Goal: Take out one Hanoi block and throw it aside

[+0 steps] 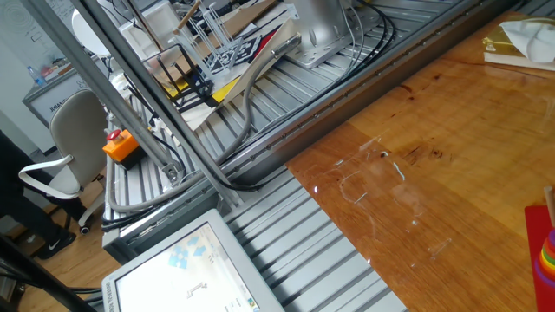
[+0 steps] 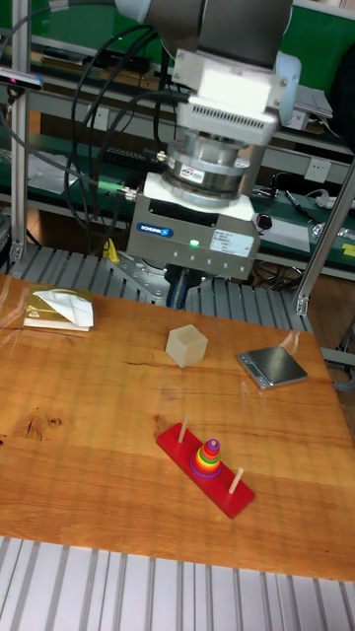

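While the Hanoi block [image 2: 211,447], a tiny purple ring, sits topmost on the rainbow rings [image 2: 206,461] on the middle peg of the red base [image 2: 226,497], near the desk's [image 2: 79,424] front edge, the gripper [image 2: 193,286] is seen well behind and above it. Whether its fingers are spread cannot be told. Open desk is left toward the left edge.

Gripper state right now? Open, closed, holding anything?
Gripper: cannot be told. Its body and fingers show in the tall view; the fingers' spread is not clearly visible, and the fixed view does not show it.
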{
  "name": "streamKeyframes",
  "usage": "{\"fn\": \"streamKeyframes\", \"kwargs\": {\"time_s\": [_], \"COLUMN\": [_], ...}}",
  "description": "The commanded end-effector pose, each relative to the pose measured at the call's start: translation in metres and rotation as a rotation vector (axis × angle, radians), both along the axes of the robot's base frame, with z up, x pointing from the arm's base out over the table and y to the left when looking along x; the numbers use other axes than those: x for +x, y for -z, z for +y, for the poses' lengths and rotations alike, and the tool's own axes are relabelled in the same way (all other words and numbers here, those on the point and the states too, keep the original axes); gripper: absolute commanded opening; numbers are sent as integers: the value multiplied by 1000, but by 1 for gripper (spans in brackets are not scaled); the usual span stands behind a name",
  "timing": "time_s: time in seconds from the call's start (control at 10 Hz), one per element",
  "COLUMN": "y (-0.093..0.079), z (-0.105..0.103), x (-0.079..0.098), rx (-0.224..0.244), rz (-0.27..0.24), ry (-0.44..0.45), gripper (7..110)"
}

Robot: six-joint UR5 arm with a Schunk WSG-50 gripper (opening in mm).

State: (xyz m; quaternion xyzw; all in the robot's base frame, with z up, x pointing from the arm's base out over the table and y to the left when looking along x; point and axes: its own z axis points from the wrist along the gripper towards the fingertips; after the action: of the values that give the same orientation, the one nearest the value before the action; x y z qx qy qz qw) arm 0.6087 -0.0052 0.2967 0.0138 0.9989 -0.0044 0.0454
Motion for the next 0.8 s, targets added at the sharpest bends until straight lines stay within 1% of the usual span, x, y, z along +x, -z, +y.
{"fn": "streamKeyframes", "kwargs": {"time_s": [0.0, 0.1, 0.4, 0.5, 0.6, 0.7], "y": [-9, -8, -4, 0, 5, 11], "z": [25, 33, 44, 47, 54, 59], "x": [23, 25, 26, 23, 16, 12], "rx": [59, 78, 65, 58, 51, 40], "rz": [-71, -72, -58, -45, -13, 6], "ry": [-30, -25, -22, -35, -67, -95], "gripper": [7, 44, 44, 44, 44, 44]}}
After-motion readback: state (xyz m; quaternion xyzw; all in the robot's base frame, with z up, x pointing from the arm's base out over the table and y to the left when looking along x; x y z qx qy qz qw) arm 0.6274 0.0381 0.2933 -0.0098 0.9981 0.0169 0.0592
